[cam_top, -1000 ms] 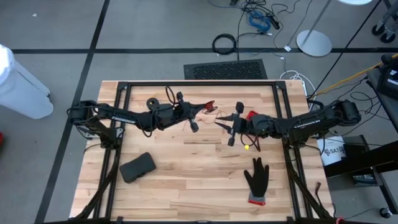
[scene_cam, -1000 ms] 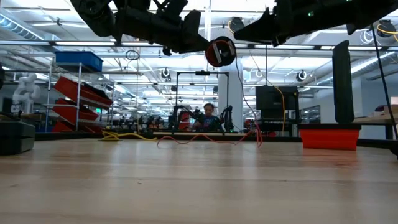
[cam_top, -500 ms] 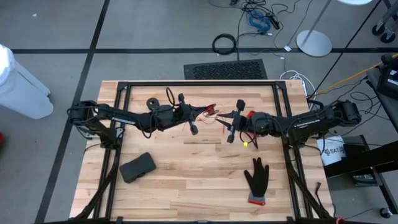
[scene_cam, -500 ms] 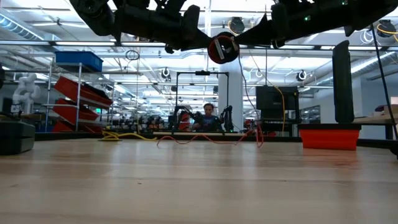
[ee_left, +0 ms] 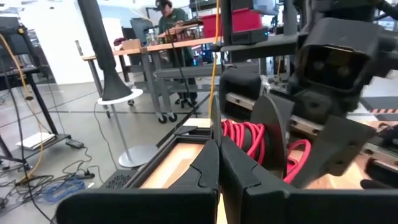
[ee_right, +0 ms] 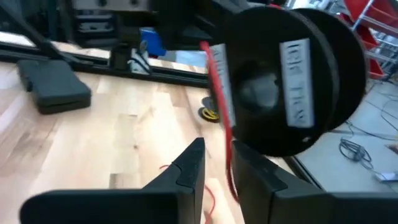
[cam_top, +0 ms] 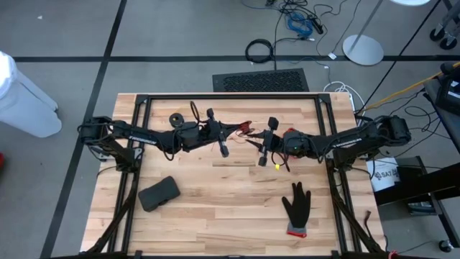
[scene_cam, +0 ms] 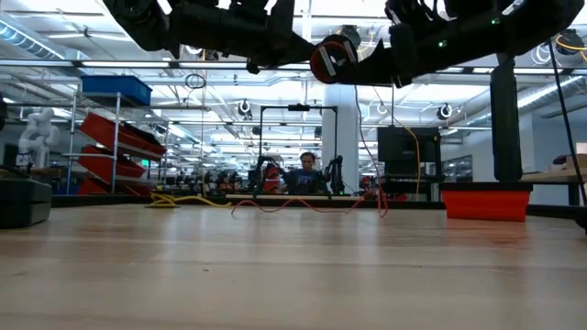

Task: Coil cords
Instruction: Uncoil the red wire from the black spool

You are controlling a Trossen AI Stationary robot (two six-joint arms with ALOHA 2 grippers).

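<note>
So both arms are up over the middle of the light wooden slatted desk (cam_top: 230,208), meeting near its far half, and the whole point seems to be keeping the small black round spool wound with thin red cord (scene_cam: 332,59) in the air so cord can go round it. The left hand (cam_top: 222,141) is closed tight; in its wrist view the fingers (ee_left: 211,171) are pressed together with the red coil right in front, and I'd guess it's pinching the spool, though the contact itself is hidden. The right hand (cam_top: 263,147) has its fingers (ee_right: 186,168) only narrowly parted with the red strand running between them, which looks like guiding the cord under a bit of tension rather than gripping hard. The second small black spool with yellow-tan cord (cam_top: 176,119) sits on the desk behind the left arm, untouched. A black work glove with a red cuff (cam_top: 295,207) and a flat black pouch (cam_top: 159,193) lie nearer the front, well out of the way.
</note>
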